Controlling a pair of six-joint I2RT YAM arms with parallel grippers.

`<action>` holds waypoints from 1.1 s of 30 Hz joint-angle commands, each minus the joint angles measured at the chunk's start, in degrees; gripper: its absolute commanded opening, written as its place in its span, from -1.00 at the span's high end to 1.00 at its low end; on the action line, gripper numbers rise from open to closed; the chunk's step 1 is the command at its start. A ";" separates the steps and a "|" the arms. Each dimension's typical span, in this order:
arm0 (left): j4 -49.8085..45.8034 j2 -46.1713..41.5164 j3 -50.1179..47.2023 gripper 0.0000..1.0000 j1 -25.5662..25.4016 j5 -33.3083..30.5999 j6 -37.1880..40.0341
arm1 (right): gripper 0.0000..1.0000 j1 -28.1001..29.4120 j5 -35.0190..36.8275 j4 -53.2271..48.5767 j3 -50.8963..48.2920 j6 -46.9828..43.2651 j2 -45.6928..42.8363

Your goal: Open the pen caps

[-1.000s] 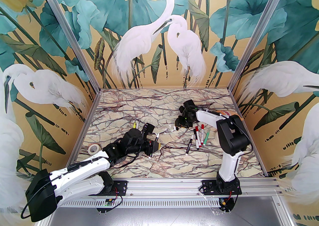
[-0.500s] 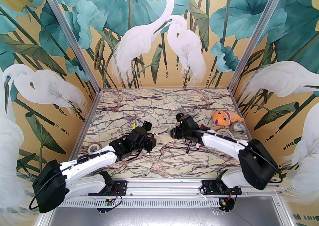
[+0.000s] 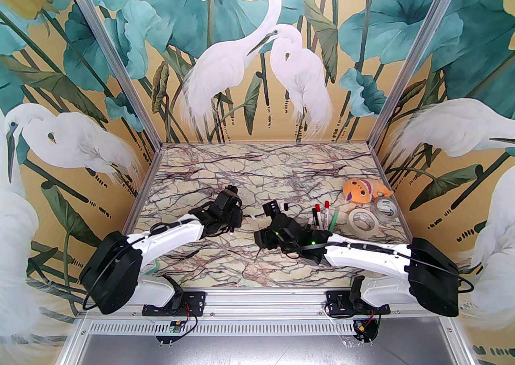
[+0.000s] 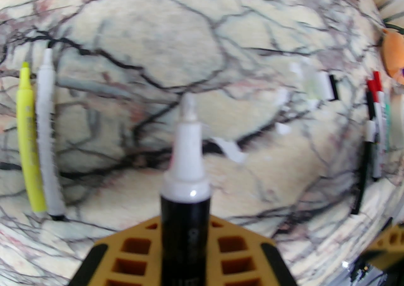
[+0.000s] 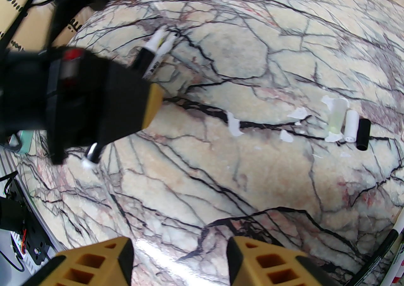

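Now: left tool (image 4: 184, 234) clenched on an uncapped marker (image 4: 186, 152); right tool (image 5: 180, 247) released, empty.
Capped pens (image 3: 316, 219) lie on the counter (image 3: 261, 170) just right of the right tool, red caps (image 3: 327, 205) at far ends, long axes running away from the bases; right arm nearer. Loose caps (image 5: 351, 127) lie beyond it.
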 commanded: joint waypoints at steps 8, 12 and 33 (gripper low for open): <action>-3.48 10.41 7.43 0.87 1.94 -11.52 6.68 | -0.96 2.69 1.18 3.97 2.02 -0.72 2.16; -3.16 14.22 9.39 0.87 2.38 -12.52 7.80 | -0.99 2.78 0.78 3.98 1.66 -0.84 1.48; -5.50 21.12 13.98 0.61 2.75 -17.53 8.08 | -0.99 2.73 3.49 -0.82 2.52 -1.10 0.68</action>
